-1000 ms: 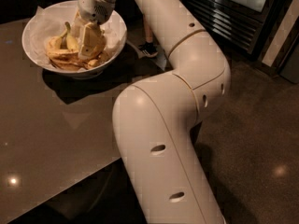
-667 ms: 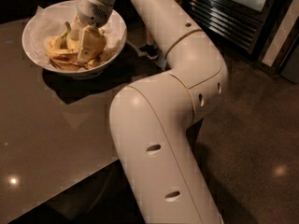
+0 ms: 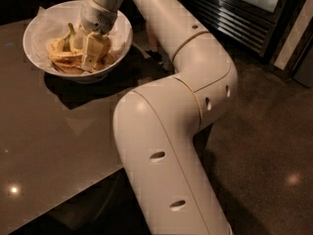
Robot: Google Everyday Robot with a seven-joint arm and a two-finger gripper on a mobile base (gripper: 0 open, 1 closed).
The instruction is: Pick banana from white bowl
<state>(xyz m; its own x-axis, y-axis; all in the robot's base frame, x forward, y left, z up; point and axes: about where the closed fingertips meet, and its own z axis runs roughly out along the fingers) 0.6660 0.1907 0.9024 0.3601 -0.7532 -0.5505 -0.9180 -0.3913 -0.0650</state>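
The white bowl (image 3: 39, 48) stands on the dark table at the upper left, lined with crumpled white paper. Several yellow bananas lie in it. One long curved banana (image 3: 61, 58) with brown streaks lies along the bowl's front left. My gripper (image 3: 93, 53) reaches down into the bowl from above, its pale fingers among the fruit at the bowl's middle right. The fruit under the gripper is hidden by it.
The dark glossy table (image 3: 54, 146) runs to an edge at the lower middle. My large white arm (image 3: 166, 131) fills the centre. A dark appliance with slats (image 3: 244, 13) stands at the upper right, above brown floor (image 3: 269, 146).
The gripper stays down in the bowl among the bananas. The arm's lower links have shifted slightly; the bowl has not moved.
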